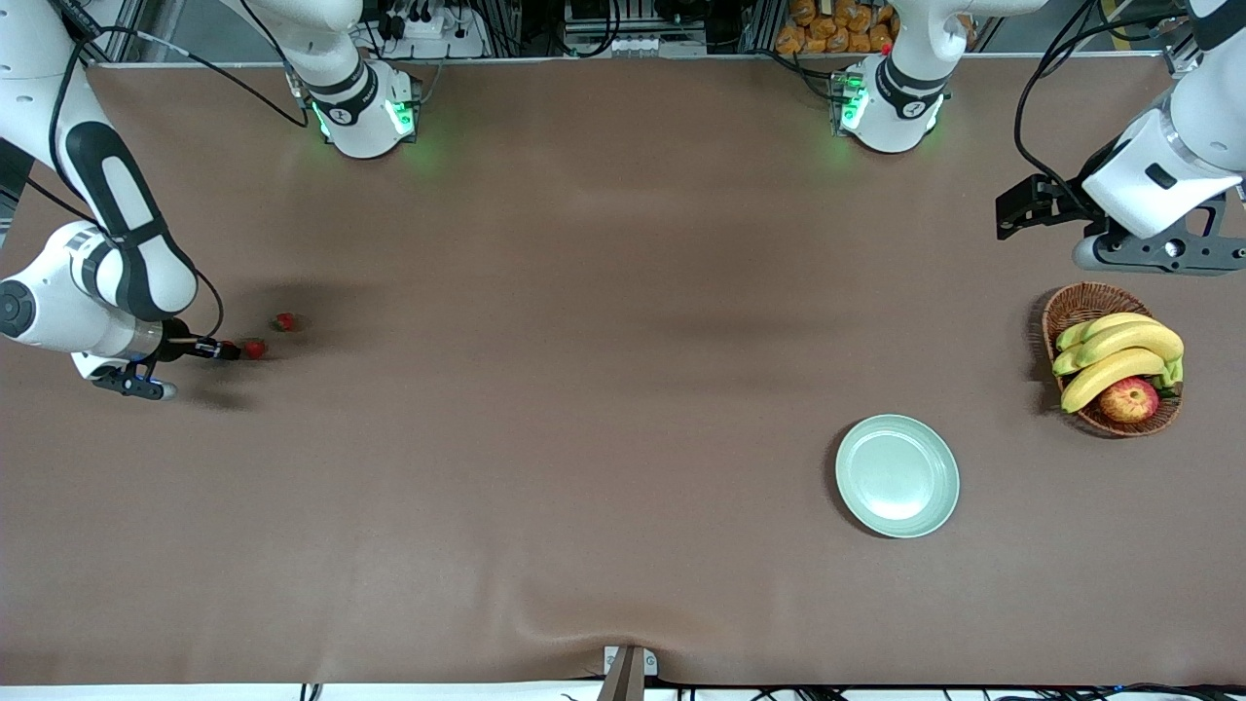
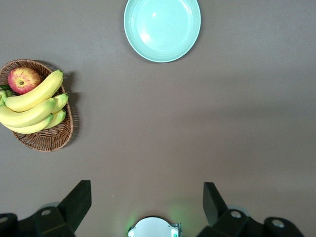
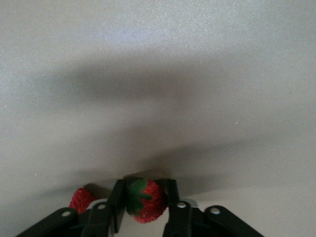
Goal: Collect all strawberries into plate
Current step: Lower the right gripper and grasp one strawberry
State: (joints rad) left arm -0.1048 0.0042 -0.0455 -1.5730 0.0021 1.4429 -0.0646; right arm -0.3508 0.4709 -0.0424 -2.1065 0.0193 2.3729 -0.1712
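Note:
My right gripper (image 1: 238, 349) is low at the table near the right arm's end, shut on a small red strawberry (image 1: 254, 348) with a green cap; the right wrist view shows it between the fingers (image 3: 143, 200). A second strawberry (image 3: 81, 199) lies right beside the fingers. A third strawberry (image 1: 284, 321) lies on the table a little farther from the front camera. The pale mint-green plate (image 1: 897, 475) is empty, toward the left arm's end, also in the left wrist view (image 2: 162, 28). My left gripper (image 1: 1158, 255) waits open and empty high above the table (image 2: 146, 197).
A brown wicker basket (image 1: 1071, 307) holding bananas (image 1: 1119, 355) and a red-yellow apple (image 1: 1129, 399) stands beside the plate at the left arm's end, under the left gripper. The brown table top has a small metal bracket at its front edge (image 1: 584, 604).

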